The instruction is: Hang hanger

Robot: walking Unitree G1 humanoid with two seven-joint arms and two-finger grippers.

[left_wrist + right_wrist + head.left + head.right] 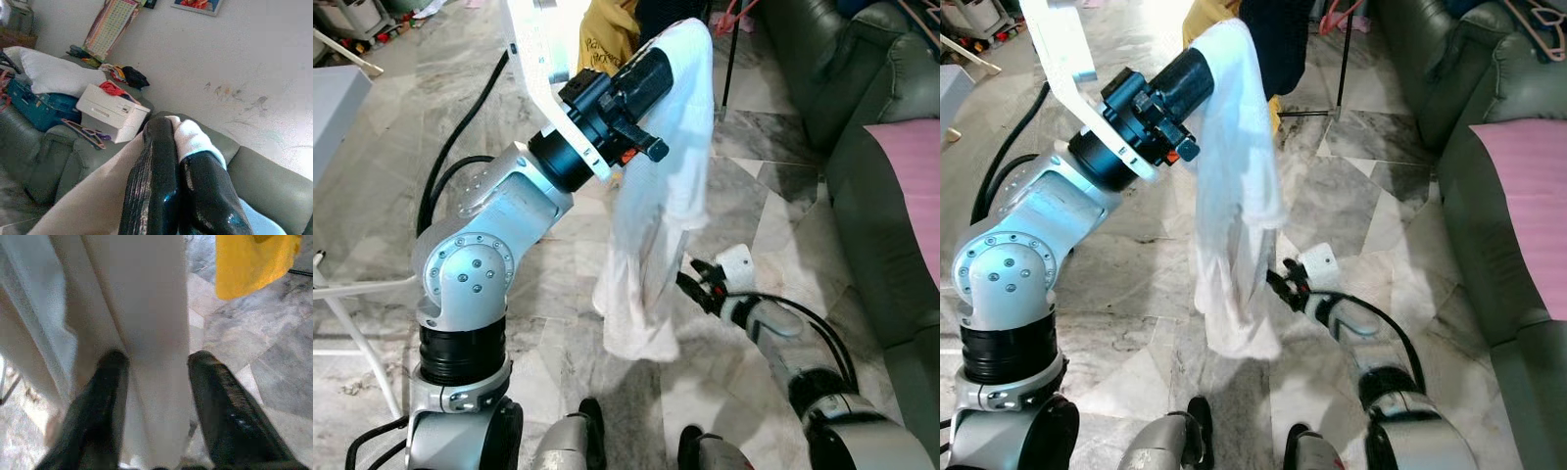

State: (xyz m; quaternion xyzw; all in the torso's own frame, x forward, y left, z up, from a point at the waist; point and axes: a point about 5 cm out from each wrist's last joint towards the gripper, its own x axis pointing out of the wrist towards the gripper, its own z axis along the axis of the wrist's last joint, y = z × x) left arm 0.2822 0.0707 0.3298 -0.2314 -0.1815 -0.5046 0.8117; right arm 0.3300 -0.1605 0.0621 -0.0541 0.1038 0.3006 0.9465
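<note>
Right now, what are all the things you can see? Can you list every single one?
White garment: one, white, hanging down in front of the robot, top pinched by the left gripper, lower part just beyond the right gripper's fingertips.
Yellow garment: one, yellow, hanging behind the white one.
Sofa: one, grey-green, on the robot's right.
Pink cloth: one, pink, lying on the sofa.
White box: one, white, on the sofa back, seen from the left wrist.
Hangers: two, pinkish, one lying beside the white box, one hanging behind the white garment.
Floor: marble, grey-white.
Left gripper: one, black fingers, raised, shut on the white garment.
Right gripper: one, black fingers, low, open beside the white garment.
</note>
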